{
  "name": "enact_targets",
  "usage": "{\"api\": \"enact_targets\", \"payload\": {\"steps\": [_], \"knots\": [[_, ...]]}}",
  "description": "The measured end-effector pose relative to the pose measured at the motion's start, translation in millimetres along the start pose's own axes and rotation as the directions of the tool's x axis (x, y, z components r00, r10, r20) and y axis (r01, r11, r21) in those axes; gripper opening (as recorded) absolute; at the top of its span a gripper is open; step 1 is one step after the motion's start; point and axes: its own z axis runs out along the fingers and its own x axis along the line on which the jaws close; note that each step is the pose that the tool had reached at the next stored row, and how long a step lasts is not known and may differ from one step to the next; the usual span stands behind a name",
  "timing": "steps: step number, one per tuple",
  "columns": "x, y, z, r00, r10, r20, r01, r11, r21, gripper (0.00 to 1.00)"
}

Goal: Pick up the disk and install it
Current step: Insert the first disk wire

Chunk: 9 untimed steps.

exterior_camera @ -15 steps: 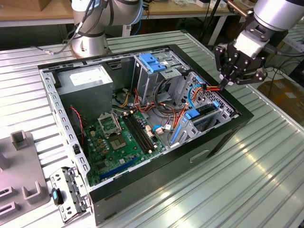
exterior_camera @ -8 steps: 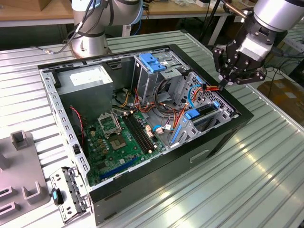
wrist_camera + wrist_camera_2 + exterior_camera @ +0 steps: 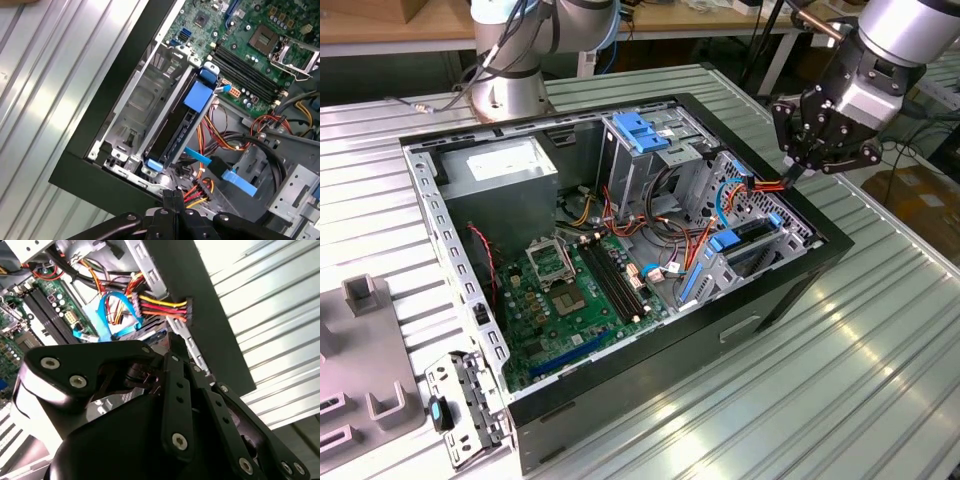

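The disk (image 3: pixel 175 131) stands on edge in the drive cage at the corner of the open computer case, a dark slab with bright blue rail ends. In the exterior view the disk (image 3: pixel 750 230) lies inside the case wall on that view's right. My gripper (image 3: pixel 793 177) hangs just above and outside that corner, over the bundle of red, orange and yellow wires (image 3: pixel 760 185). Its fingers are shut together with a black wire connector between them in both wrist views, gripper (image 3: pixel 170 196) and gripper (image 3: pixel 176 337). The gripper is not touching the disk.
The case (image 3: pixel 760 320) lies open on a ribbed metal table (image 3: pixel 840 380). Inside are the green motherboard (image 3: pixel 560 290), a grey power-supply box (image 3: pixel 505 165) and a light-blue latch plate (image 3: pixel 642 130). A grey fixture (image 3: pixel 365 350) and a metal bracket (image 3: pixel 470 400) lie at the exterior view's left.
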Motion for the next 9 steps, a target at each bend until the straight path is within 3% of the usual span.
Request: {"api": "enact_targets", "payload": {"steps": [5, 9], "knots": [[2.2, -12.1, 3.7, 0.9999, -0.015, 0.0015, 0.015, 0.9999, -0.0009, 0.11], [2.6, -13.1, 4.4, 0.9964, -0.085, 0.0093, 0.085, 0.9964, -0.0051, 0.11]]}}
